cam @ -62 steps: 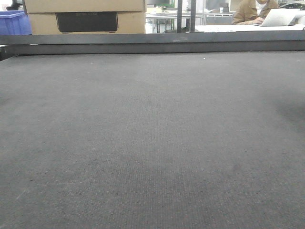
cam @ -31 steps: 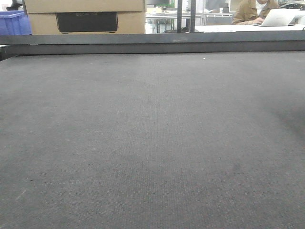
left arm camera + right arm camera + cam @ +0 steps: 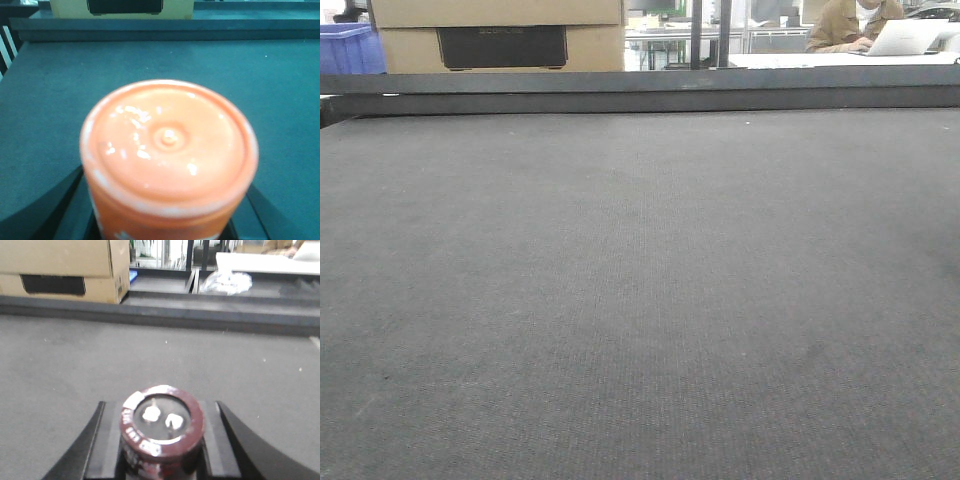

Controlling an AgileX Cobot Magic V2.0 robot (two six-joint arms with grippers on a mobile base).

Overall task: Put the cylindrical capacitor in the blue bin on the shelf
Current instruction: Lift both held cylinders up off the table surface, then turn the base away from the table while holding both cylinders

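R wrist cam: we see the cylindrical capacitor (image 3: 162, 432), dark maroon w/ two pale terminals on top, upright between the black fingers (image 3: 87, 450) of the right gripper (image 3: 161, 407). Pads press it from both sides, so it's grasped, near edge of frame, over the grey table mat (image 3: 75, 355). We can't tell if it touches the mat.

L wrist cam: left gripper (image 3: 165, 180) clasps an orange container (image 3: 167, 145), one finger each side.

Front cam: mat fills the frame. Cardboard box (image 3: 500, 30) sits far left, w/ a blue crate (image 3: 345, 50) just left of it.
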